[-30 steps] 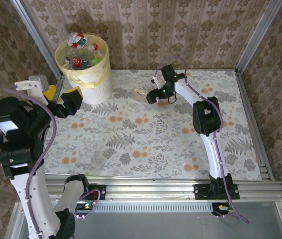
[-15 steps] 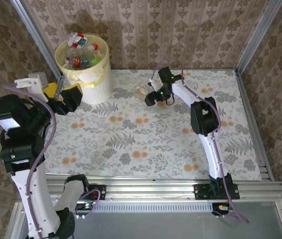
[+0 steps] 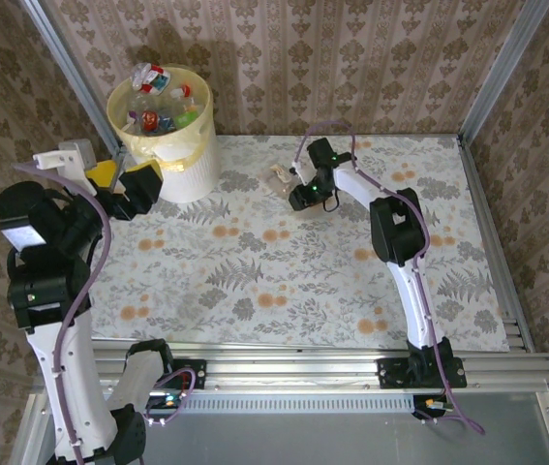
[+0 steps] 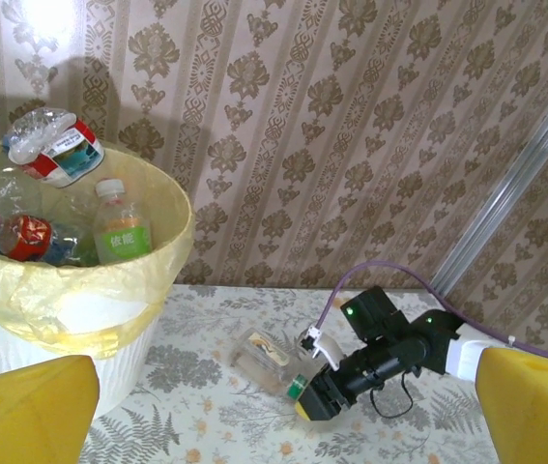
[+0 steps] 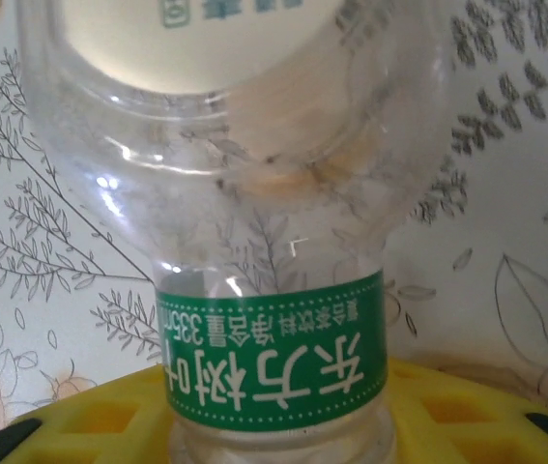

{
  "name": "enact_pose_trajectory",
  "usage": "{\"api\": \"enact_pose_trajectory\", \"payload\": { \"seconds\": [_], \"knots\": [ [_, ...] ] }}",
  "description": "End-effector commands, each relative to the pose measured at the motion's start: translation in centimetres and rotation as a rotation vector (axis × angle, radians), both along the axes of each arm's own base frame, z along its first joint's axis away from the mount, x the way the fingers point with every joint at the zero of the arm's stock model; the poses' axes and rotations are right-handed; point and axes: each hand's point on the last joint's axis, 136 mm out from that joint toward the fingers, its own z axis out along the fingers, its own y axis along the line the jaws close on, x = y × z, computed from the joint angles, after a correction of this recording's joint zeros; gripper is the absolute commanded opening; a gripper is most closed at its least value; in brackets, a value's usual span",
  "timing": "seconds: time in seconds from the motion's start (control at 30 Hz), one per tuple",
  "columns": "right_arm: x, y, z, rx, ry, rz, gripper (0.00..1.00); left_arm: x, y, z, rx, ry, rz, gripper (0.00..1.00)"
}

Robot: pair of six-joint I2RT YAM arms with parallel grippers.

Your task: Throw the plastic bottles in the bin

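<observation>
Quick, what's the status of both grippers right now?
Left gripper: open, holding nothing.
Right gripper: closed on the clear bottle, at its green-labelled neck.

The small clear plastic bottle [image 5: 254, 193] at the yellow fingers [image 5: 80, 416] of the right gripper [image 3: 293, 188] is glossy and creased, with a smooth green printed film band. Those fingers are matt moulded plastic with a waffled face. Under them the flowered table covering [image 5: 505, 290] looks matt. Beyond the matt yellow fingers [image 4: 22, 411] of the left gripper [image 3: 127, 184], the thin yellowish plastic liner [image 4: 109, 280] of the tall ribbed pale bin [image 4: 22, 358] is shiny and wrinkled.
</observation>
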Motion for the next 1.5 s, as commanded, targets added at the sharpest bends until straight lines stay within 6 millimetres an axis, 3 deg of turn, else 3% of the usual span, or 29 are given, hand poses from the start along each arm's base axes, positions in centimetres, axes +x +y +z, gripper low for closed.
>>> {"api": "enact_pose_trajectory", "payload": {
  "seconds": [0.0,0.17,0.43,0.57,0.83,1.07,1.47],
  "knots": [
    [-0.8,-0.1,2.2,0.015,-0.044,-0.028,0.40,1.0,0.1,-0.7,-0.062,0.012,0.020,1.00],
    [-2.1,0.1,4.9,0.057,-0.112,-0.047,0.34,2.8,-2.1,-3.7,-0.083,0.078,-0.016,1.00],
    [-5.2,0.2,12.1,0.139,-0.255,-0.099,0.30,6.4,-9.8,-10.0,-0.121,0.220,-0.145,1.00],
    [-7.6,1.3,15.2,0.152,-0.316,-0.067,0.30,8.5,-12.4,-12.7,-0.186,0.290,-0.181,1.00],
    [-11.3,3.5,19.8,0.244,-0.386,-0.031,0.31,11.3,-15.5,-15.3,-0.350,0.370,-0.253,1.00],
    [-13.3,4.6,21.1,0.270,-0.394,0.011,0.31,12.5,-17.4,-16.2,-0.489,0.387,-0.323,1.00],
    [-16.1,6.3,22.4,0.352,-0.389,0.090,0.31,13.2,-18.5,-17.0,-0.513,0.400,-0.360,1.00]
  ]
}}
